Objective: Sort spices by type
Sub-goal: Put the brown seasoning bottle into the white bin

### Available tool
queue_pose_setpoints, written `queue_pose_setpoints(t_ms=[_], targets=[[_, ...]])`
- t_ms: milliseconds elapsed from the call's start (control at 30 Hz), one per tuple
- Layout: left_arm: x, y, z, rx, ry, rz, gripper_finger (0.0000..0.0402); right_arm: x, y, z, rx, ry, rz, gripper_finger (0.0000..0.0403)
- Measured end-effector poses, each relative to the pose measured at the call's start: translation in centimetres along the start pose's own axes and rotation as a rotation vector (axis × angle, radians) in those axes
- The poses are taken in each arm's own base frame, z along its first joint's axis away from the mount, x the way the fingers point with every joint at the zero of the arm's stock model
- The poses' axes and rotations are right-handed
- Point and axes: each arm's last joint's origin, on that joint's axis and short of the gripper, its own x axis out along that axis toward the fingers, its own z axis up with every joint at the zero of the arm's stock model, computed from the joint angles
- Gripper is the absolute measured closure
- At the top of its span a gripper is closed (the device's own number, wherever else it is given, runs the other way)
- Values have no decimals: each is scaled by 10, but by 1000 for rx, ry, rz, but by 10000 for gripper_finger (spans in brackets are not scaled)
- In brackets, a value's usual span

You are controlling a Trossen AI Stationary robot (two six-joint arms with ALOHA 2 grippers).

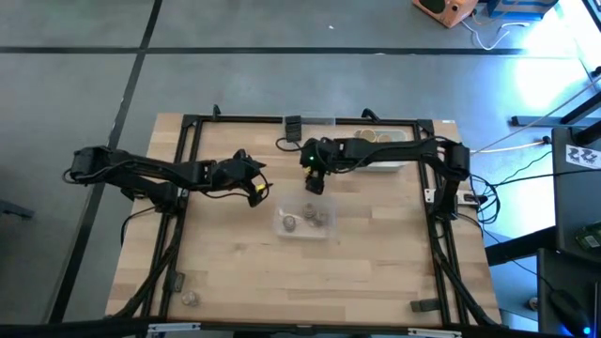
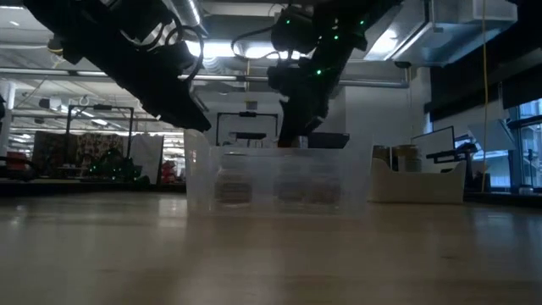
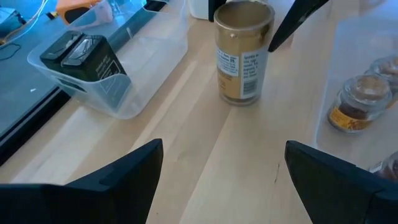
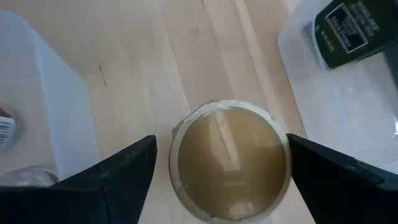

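Tabletop (image 1: 235,272): pale wood planks, bordered by a black frame. Clear plastic bin (image 1: 304,234): near the middle of the tabletop; a second clear bin (image 3: 134,62) near an edge. White rectangular tray (image 1: 385,165): far side, toward the right.

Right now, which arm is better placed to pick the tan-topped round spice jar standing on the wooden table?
Right. The right gripper hangs open directly above the tan-topped round jar; the left gripper is open too, but farther off beside it.

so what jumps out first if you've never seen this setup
The right pincer hangs open straight over a tan-topped jar standing alone on the wooden table. Beside it, a clear bin holds a dark box, while the left pincer waits open nearby.
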Motion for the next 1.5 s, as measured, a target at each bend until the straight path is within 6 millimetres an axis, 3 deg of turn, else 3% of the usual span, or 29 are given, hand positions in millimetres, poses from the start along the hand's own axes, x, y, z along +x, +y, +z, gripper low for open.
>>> queue_pose_setpoints(t_ms=[200,367,633,1000,1300,1500], targets=[[0,0,0,0,1,0,82,9,1,-2,-17,17,0,61],[0,0,0,0,1,0,82,9,2,-1,-21,8,4,120],[0,0,0,-4,1,0,82,-1,4,-2,-52,16,2,123],[0,0,1,-7,-8,-1,82,-96,-14,-10,-30,-55,-204,123],[0,0,3,-15,-29,-2,82,-170,-36,-39,52,-71,-497,123],[0,0,4,4,-32,-2,82,-203,-63,-64,203,-45,-649,123]])
